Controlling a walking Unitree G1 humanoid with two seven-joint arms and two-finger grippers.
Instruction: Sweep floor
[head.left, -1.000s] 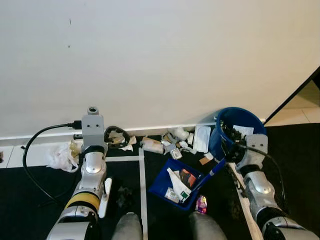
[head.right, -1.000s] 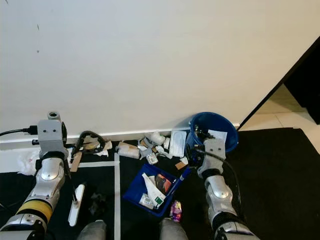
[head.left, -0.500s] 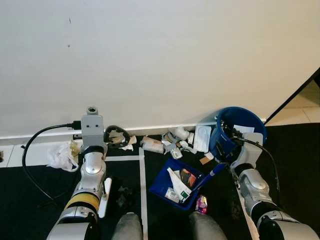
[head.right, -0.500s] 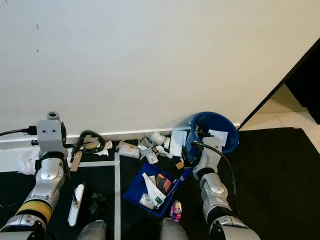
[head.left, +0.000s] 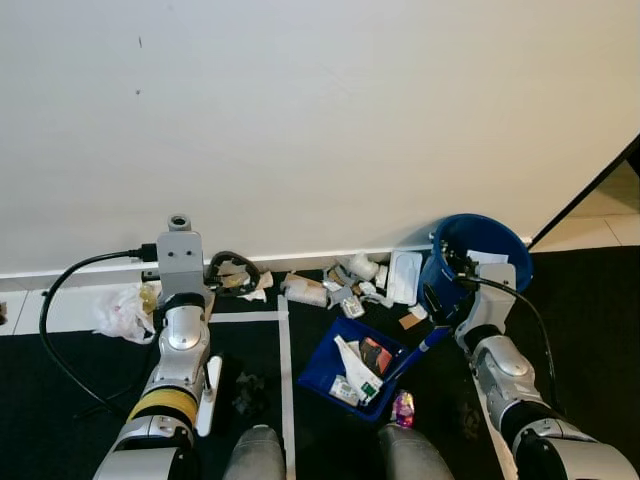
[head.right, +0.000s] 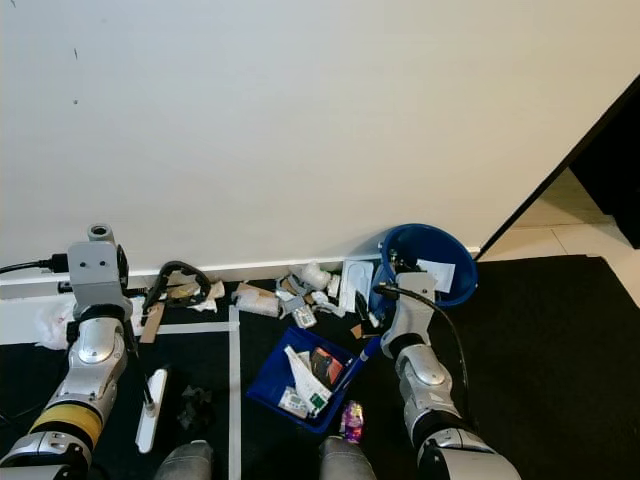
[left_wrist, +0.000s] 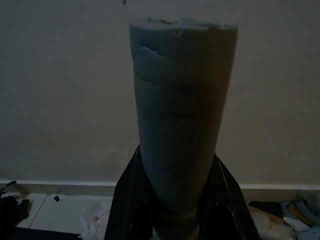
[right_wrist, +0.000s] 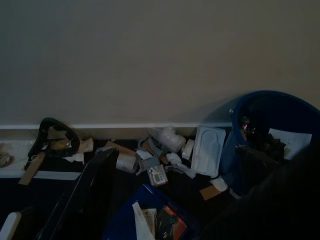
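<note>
Leftmost along the white wall (head.left: 320, 120), a crumpled white plastic bag (head.left: 122, 312) lies at the baseboard. Beside it the left gripper (left_wrist: 175, 200) is raised, its two black fingers (left_wrist: 125, 200) clamped on the grey broom handle (left_wrist: 181, 125), which stands close before the wrist camera and hides much of the wall behind it. The white broom head (head.left: 210, 395) rests on the dark floor (head.left: 80, 400) below that arm, away from the wall, with a small dark clump (head.left: 245, 392) just beside it. A black looped object (head.left: 232, 270) sits against the wall; what it is cannot be told.

Farther along the wall lies a heap of litter (head.left: 345, 285): crumpled paper, a rolled wrapper, a white plastic tray (head.left: 405, 277) and a scrap of cardboard. In front of the heap, out from the wall, the blue dustpan (head.left: 350, 365) holds papers, a small carton and a dark packet; a pink wrapper (head.left: 402, 407) lies on the floor just beyond its near edge.

Against the wall past the heap, the blue bucket (head.left: 490, 240) stands beside the litter, holding dark rubbish and a white sheet; its depths are too dark to read. The right gripper (head.left: 440, 300) hovers at the bucket's rim above the dustpan handle (head.left: 432, 338); its fingers (right_wrist: 90, 195) stand wide apart, gripping nothing visible.
</note>
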